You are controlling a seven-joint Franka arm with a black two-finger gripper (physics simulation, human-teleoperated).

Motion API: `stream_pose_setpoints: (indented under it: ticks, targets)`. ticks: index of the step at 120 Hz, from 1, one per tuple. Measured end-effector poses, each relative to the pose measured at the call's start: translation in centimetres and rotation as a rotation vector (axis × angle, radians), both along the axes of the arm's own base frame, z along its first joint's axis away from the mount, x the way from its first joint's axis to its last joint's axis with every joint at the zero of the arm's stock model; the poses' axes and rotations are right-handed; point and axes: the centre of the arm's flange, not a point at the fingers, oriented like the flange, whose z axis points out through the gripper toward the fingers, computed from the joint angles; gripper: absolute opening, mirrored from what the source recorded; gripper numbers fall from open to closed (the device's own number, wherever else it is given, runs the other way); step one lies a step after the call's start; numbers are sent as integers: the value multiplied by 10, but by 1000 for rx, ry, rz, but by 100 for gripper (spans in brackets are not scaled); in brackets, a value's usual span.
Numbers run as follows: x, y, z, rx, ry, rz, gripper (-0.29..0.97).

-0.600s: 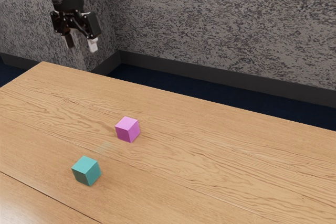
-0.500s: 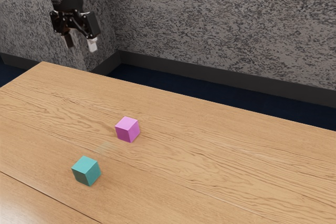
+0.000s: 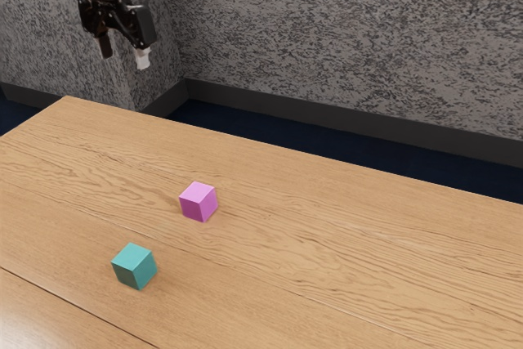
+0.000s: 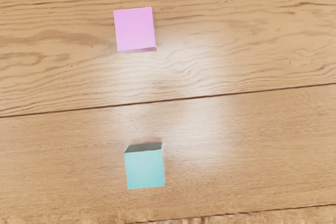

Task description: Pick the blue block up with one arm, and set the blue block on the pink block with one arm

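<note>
On wood table (image 3: pixel 343 243), blue block (image 3: pixel 134 266) sits flat. It's a cube, so no long axis; edges approx square w/ plank seams in wrist view. Pink block (image 3: pixel 198 201) at its 1 o'clock, apart, bare wood btwn. Gripper (image 3: pixel 123 52) high at 11 o'clock, fingers spread, empty.

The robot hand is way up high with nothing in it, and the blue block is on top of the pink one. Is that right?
Not quite. The blue block sits on the table, apart from the pink block, not on it; the exterior view shows that. The gripper is indeed up high and empty.
</note>
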Motion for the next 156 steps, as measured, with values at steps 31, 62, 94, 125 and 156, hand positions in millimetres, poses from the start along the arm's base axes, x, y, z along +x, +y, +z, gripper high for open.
stream_pose_setpoints:
  ticks: [31,62,94,125,156]
  targets:
    - [-85,-29,-146,83,19,-63,68]
    - [-69,-4,-243,51,41,-33,68]
    - [-76,22,-324,3,37,-16,68]
    - [-94,37,-365,-14,31,-9,68]
    - [-91,41,-389,-20,35,-21,68]
